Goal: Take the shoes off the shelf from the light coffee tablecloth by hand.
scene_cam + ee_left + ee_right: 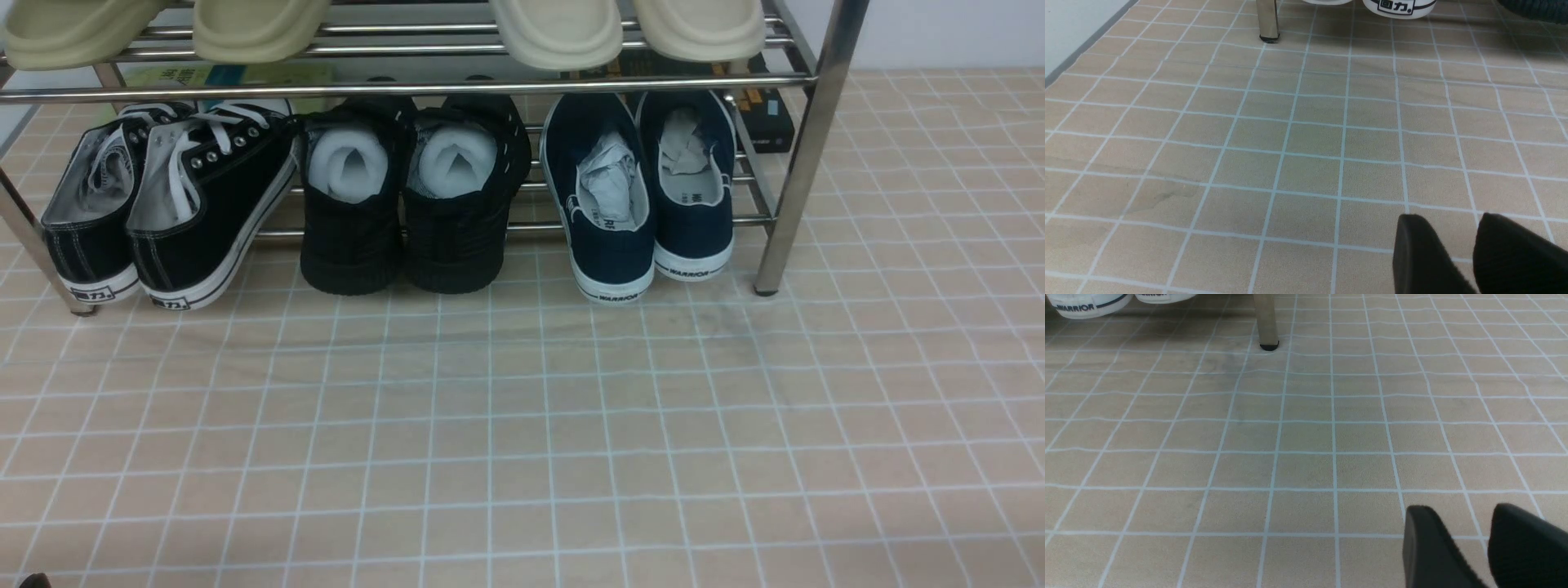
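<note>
The navy slip-on shoes (pixel 645 196) stand side by side at the right end of the chrome shelf's (pixel 804 147) lower tier, heels towards me, with crumpled paper inside. Their white "WARRIOR" soles (pixel 1086 304) show in the right wrist view beside a shelf leg (pixel 1265 318). The shelf stands on the light coffee tablecloth (pixel 522 425). Only a tip of my left gripper shows in the front view. My left gripper (pixel 1451 218) and right gripper (pixel 1461 508) hover low over bare cloth, well short of the shelf, jaws partly open and empty.
Black lace-up sneakers (pixel 163 212) sit at the left of the lower tier, all-black shoes with white foam (pixel 408 204) in the middle. Beige slippers (pixel 555 28) lie on the upper tier. A dark box (pixel 767 114) lies behind the shelf. The sneaker heel (pixel 1398 8) shows near a leg (pixel 1267 18).
</note>
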Available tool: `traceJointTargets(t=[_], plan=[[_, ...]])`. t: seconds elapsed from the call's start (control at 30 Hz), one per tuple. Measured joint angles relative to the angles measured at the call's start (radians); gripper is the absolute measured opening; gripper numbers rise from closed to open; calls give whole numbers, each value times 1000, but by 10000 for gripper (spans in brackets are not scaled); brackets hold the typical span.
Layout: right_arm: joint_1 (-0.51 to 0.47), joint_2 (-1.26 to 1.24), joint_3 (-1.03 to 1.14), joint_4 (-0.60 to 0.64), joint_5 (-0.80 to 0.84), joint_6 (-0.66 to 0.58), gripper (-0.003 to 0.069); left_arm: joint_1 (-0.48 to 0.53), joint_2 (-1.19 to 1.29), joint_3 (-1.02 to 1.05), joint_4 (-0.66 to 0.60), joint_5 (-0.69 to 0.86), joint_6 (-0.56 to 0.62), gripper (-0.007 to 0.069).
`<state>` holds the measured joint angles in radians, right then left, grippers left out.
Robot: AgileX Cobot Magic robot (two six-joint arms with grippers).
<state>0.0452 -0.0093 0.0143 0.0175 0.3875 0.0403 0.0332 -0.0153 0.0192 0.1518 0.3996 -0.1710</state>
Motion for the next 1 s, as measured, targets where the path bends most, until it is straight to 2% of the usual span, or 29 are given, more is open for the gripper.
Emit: traceJointTargets(t=[0.37, 0.47, 0.57, 0.63, 0.7, 0.87, 1.0], plan=[[0, 0, 0, 11, -4, 11, 240, 0, 0, 0, 0, 0, 0, 240], [0, 0, 0, 119, -6, 85, 240, 0, 0, 0, 0, 0, 0, 240], [0, 0, 5, 415, -4, 273, 240, 0, 0, 0, 0, 0, 0, 240], [0, 0, 8, 549, -3, 345, 240, 0, 0, 0, 0, 0, 0, 240], [0, 0, 10, 628, 0, 375, 240, 0, 0, 0, 0, 0, 0, 240], [0, 0, 10, 688, -16, 360, 240, 0, 0, 0, 0, 0, 0, 240], [0, 0, -65, 692, 3, 205, 192, 0, 0, 0, 0, 0, 0, 240]])
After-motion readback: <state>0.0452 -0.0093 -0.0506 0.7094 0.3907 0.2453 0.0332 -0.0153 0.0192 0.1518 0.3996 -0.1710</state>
